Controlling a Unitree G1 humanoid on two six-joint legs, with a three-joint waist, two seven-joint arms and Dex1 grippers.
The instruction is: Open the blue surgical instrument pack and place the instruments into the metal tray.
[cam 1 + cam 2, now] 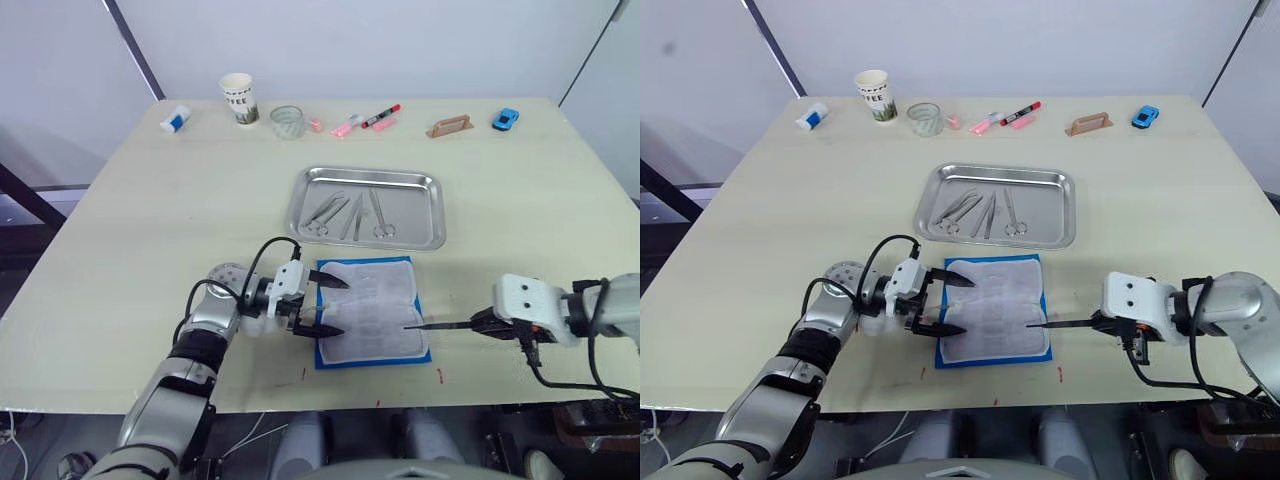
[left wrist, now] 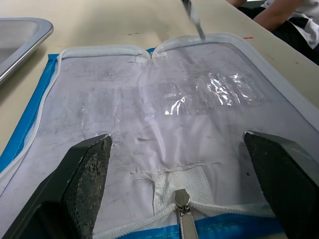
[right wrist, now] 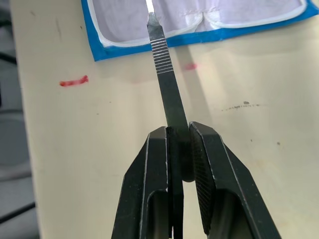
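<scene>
Blue surgical instrument pack (image 1: 372, 312) lies unzipped and spread flat, pale lining up. Left gripper (image 1: 322, 304) is spread wide over its near edge, grasping nothing, likely to steady the pouch. Right gripper (image 3: 180, 149) is clenched on a slender flat-handled instrument (image 3: 163, 74), whose tip reaches over the pack's opposite edge. Metal tray (image 1: 425, 183) sits beyond the pack, already holding several instruments (image 1: 349, 213).

A pale wooden bench (image 1: 150, 230) is filling most of the room's middle, its surface catching soft, even light (a few small red marks are showing near the front edge). Behind it a plain white wall (image 1: 400, 40) is rising, with dark diagonal bars (image 1: 130, 45) crossing it.
</scene>
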